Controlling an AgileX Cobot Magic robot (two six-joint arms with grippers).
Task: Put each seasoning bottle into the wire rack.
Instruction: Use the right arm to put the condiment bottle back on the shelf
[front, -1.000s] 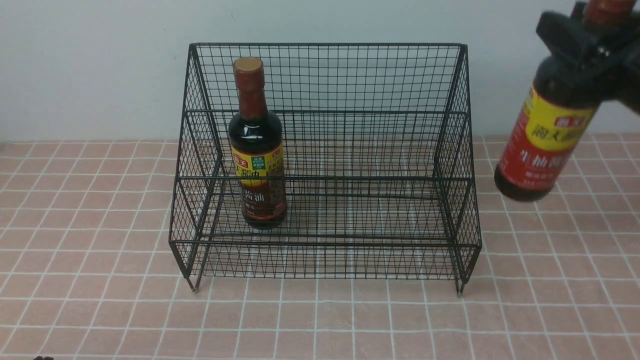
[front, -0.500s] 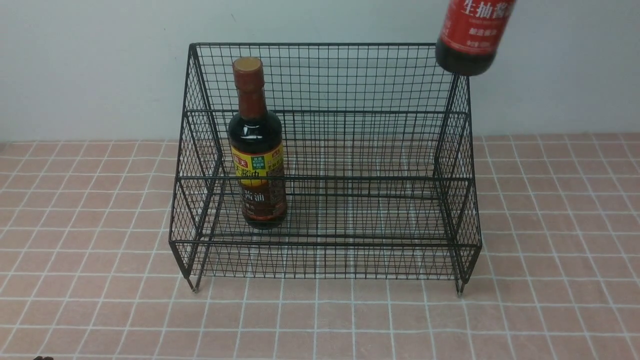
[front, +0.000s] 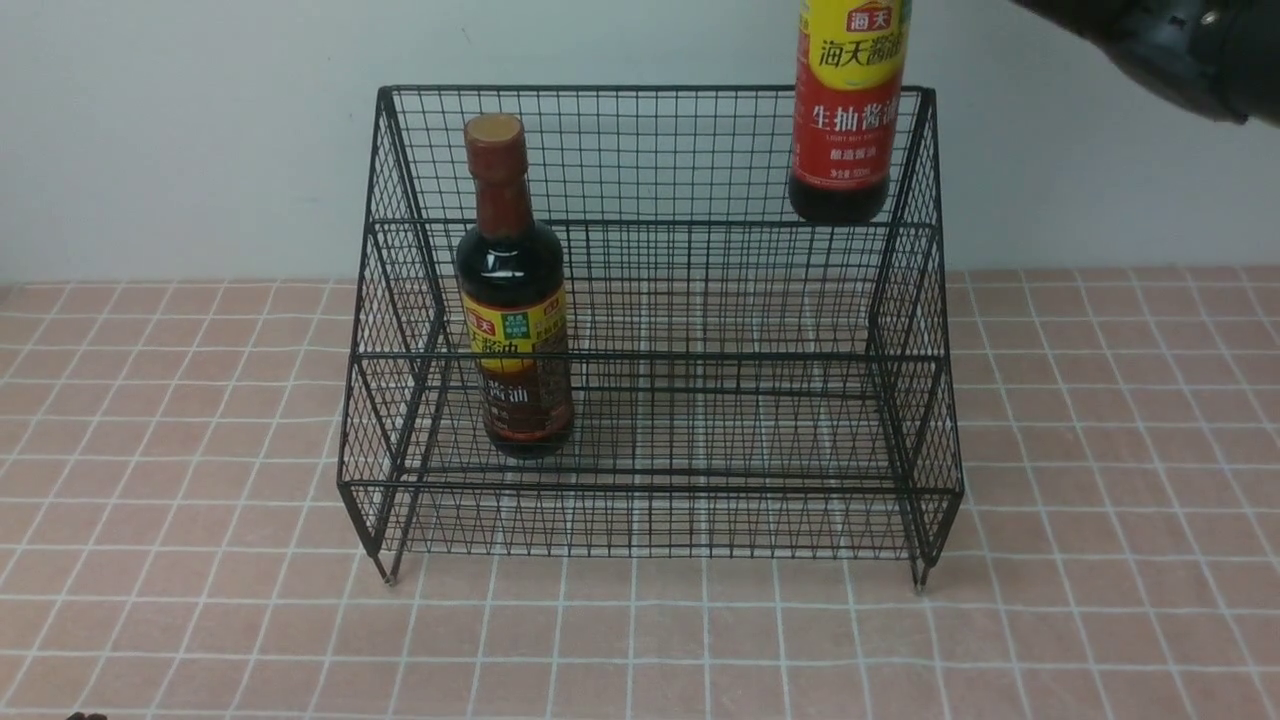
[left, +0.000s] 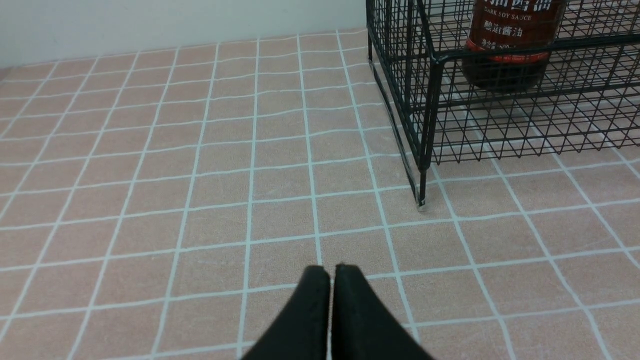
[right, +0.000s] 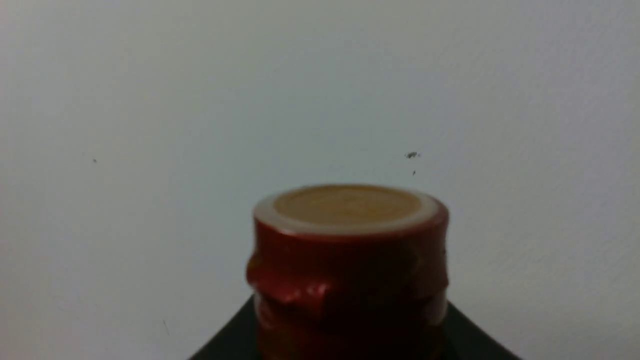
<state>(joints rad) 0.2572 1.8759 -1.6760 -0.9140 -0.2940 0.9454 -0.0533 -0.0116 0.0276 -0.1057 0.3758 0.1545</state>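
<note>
The black wire rack stands mid-table. A seasoning bottle with a yellow-and-brown label stands upright on its lower tier at the left; its base also shows in the left wrist view behind the rack's corner. The second seasoning bottle, with a yellow-and-red label, hangs upright above the rack's right side, its top out of the front view. My right gripper is shut on that bottle's neck, just below the red cap. My left gripper is shut and empty, low over the table left of the rack.
The rack stands on a pink tiled tabletop, with a pale wall close behind it. Part of my right arm reaches in at the top right. The rack's short foot rests on the tiles ahead of my left gripper.
My right gripper swung the yellow-and-red bottle up from the rack's right, leftwards over its right edge, then lower; it now hangs upright. The left gripper and the racked bottle have not moved.
</note>
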